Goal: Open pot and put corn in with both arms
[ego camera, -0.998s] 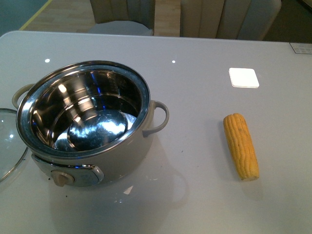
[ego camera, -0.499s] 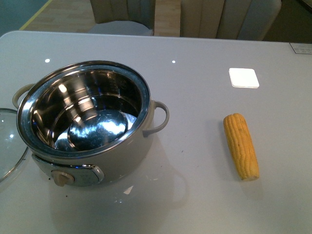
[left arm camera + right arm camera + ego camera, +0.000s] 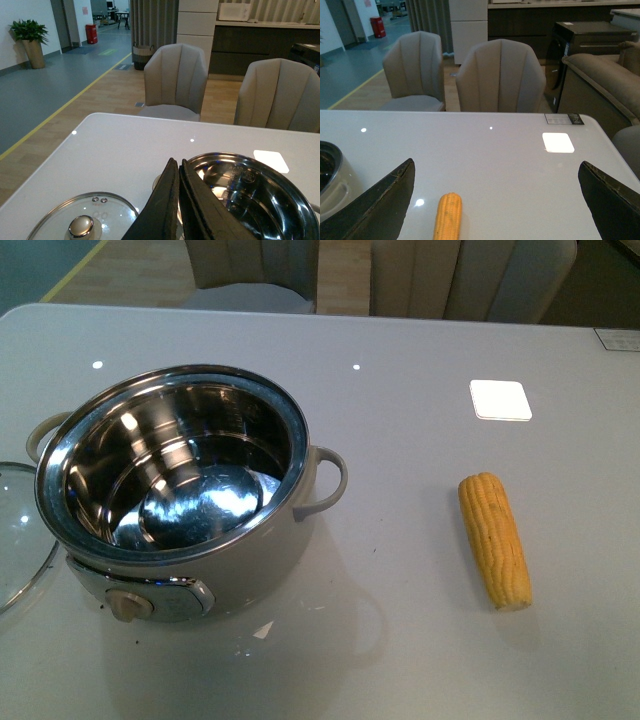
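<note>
- A small printed label is lying at the far right corner of the glossy grey bench; its writing is too small to read.
- The yellow kernelled corn cob is lying flat towards the right edge, its long axis running from near edge to far edge.
- The round cream-white electric pot is standing open by the near left corner, well apart from the cob.
- The steel-rimmed glass lid is resting at the left edge, just beside it.
- Only the wrist views are showing the arms. The left gripper is pressing its fingers together on nothing, and the right gripper is spreading wide, empty.
</note>
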